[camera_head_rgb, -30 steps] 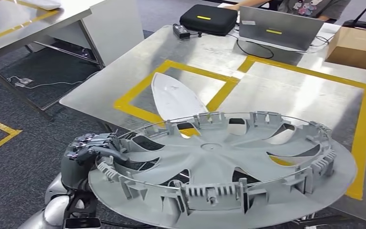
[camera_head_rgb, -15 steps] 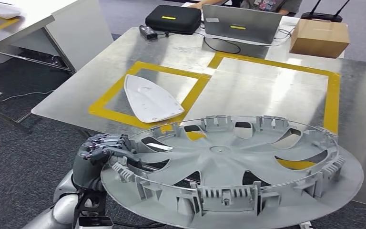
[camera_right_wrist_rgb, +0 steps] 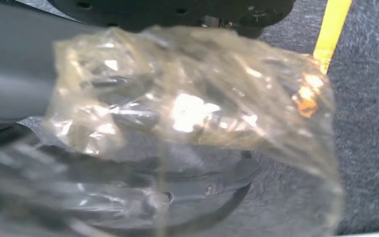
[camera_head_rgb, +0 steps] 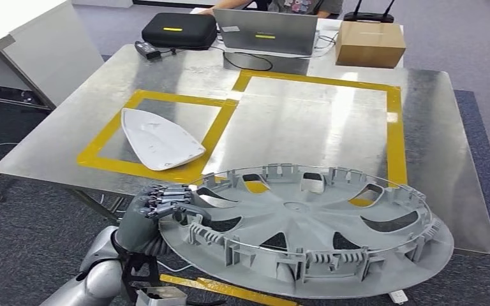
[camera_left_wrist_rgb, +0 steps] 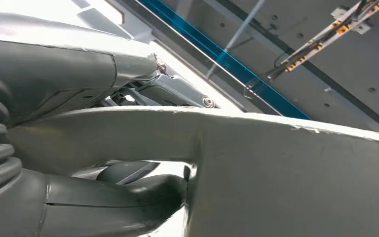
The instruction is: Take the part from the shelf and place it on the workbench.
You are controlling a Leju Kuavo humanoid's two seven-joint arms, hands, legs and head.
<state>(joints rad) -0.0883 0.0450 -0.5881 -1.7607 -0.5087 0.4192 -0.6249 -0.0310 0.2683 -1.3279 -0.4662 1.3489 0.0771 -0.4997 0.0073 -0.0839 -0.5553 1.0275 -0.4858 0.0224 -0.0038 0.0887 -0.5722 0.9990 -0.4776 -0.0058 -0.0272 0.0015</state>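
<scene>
1. Left hand (camera_head_rgb: 156,207) grips the rim of the big grey wheel cover (camera_head_rgb: 306,233), fingers curled over the edge, thumb underneath.
2. The wheel cover hangs level, ribbed inner side up, over the near edge of the metal workbench (camera_head_rgb: 281,121).
3. Right hand: can't tell (wrist view blurred by crinkled plastic film (camera_right_wrist_rgb: 192,118)).
4. A white shell part (camera_head_rgb: 159,140) lies inside the left yellow tape square (camera_head_rgb: 159,134).

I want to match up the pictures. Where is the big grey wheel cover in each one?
Head view: the wheel cover fills the lower middle, its edge gripped by the left hand.
Left wrist view: its pale rim crosses the picture.
Right wrist view: too blurred to tell.
Shared landmark: the left hand on the rim.
</scene>
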